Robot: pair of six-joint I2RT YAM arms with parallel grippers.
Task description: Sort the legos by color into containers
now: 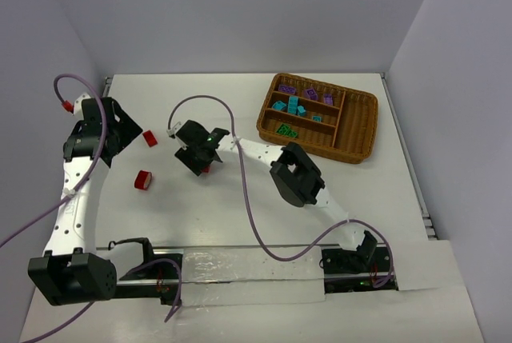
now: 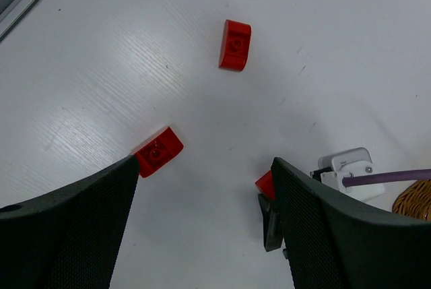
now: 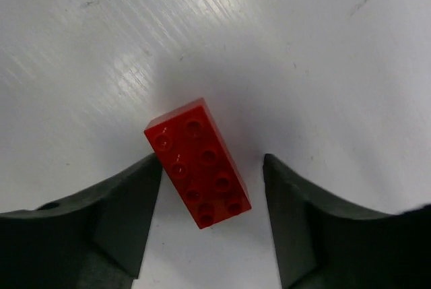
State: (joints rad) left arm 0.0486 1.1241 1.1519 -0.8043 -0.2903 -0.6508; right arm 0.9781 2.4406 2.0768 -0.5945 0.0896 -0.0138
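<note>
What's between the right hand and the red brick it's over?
Nothing visible. The right hand is open, and the red brick lies flat on the table between its fingers, skewed to them.

Glossy plastic on a softly sheened surface, rough wicker beyond.
The red brick (image 3: 197, 162) is smooth, shiny moulded plastic. The white surface (image 3: 303, 46) looks finely ribbed, with a soft sheen. The left end effector (image 2: 202, 191) has matt black fingers (image 2: 74, 235) with a fine dotted grain. At 2 o'clock in the top view, the tray (image 1: 362, 131) is rough brown woven wicker. The purple cable (image 2: 394, 177) looks smooth.
</note>
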